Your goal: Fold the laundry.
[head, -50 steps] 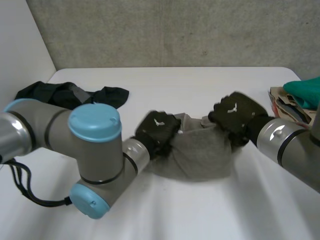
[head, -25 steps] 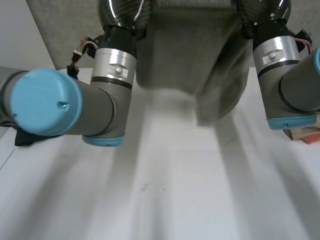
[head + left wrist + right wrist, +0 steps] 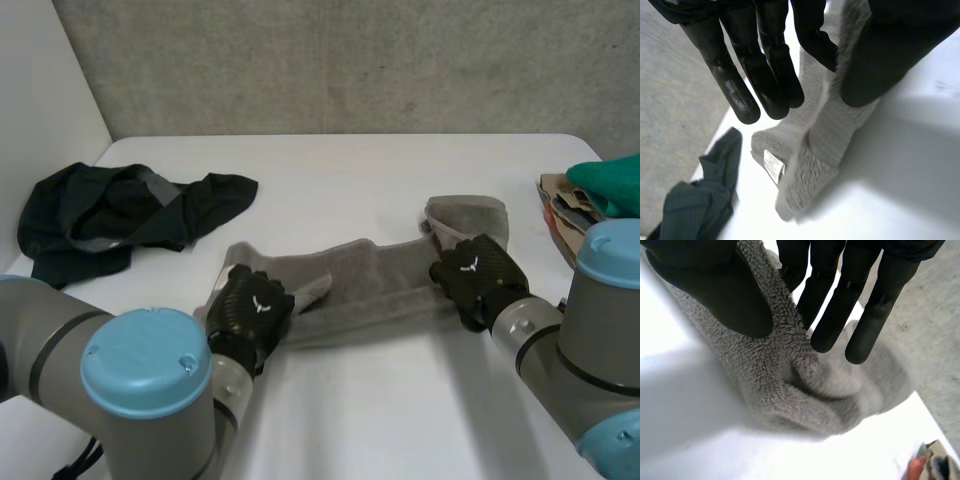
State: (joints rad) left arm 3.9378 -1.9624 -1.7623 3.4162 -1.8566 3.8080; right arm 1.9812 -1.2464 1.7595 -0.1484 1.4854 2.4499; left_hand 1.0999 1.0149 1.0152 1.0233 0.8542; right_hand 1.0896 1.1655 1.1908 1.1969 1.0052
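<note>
The left hand (image 3: 250, 312) pinches the grey towel (image 3: 370, 285) at its end nearest the black garment (image 3: 110, 215). The right hand (image 3: 475, 280) pinches the towel's opposite end.

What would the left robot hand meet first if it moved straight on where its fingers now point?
The left robot hand would most likely meet the loose end of the grey towel it pinches, near the white label. The black garment lies farther on; depth is unclear.

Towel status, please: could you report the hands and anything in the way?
Left hand pinches one end of the towel, right hand the other. Stretched on table between them. Dark clothes lie apart.
</note>
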